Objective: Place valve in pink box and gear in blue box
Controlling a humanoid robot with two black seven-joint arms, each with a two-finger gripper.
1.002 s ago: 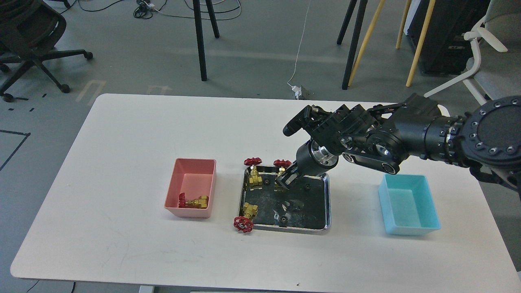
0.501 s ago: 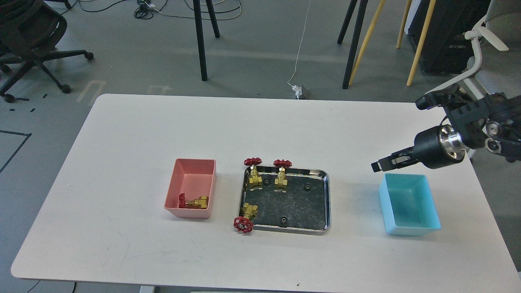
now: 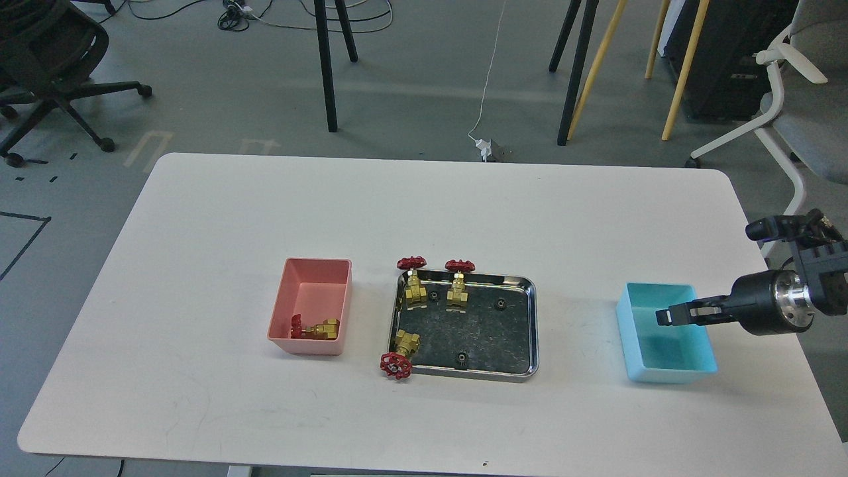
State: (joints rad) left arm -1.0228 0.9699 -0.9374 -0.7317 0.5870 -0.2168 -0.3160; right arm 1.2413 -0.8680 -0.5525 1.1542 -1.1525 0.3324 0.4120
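The pink box (image 3: pixel 311 305) stands left of centre with one valve (image 3: pixel 317 327) lying in it. Three more valves sit at the steel tray (image 3: pixel 530 324): two upright at its back left (image 3: pixel 414 283) (image 3: pixel 458 286), and one (image 3: pixel 401 352) hanging over its front left corner. Three black gears lie in the tray (image 3: pixel 434 295) (image 3: pixel 501 304) (image 3: pixel 459 360). My right gripper (image 3: pixel 664 316) hovers over the blue box (image 3: pixel 662 351), pointing left. Its dark fingers are close together, and I cannot tell whether they hold anything. I see nothing in the blue box. My left gripper is out of view.
The white table (image 3: pixel 199 218) has bare surface in front of and behind the boxes. A chair (image 3: pixel 795 79) stands past the table's right edge, and stand legs (image 3: pixel 324 66) stand on the floor behind it.
My right gripper has left the tray's back, swung right across the table, and come over the blue box. The valves and visible gears have not moved.
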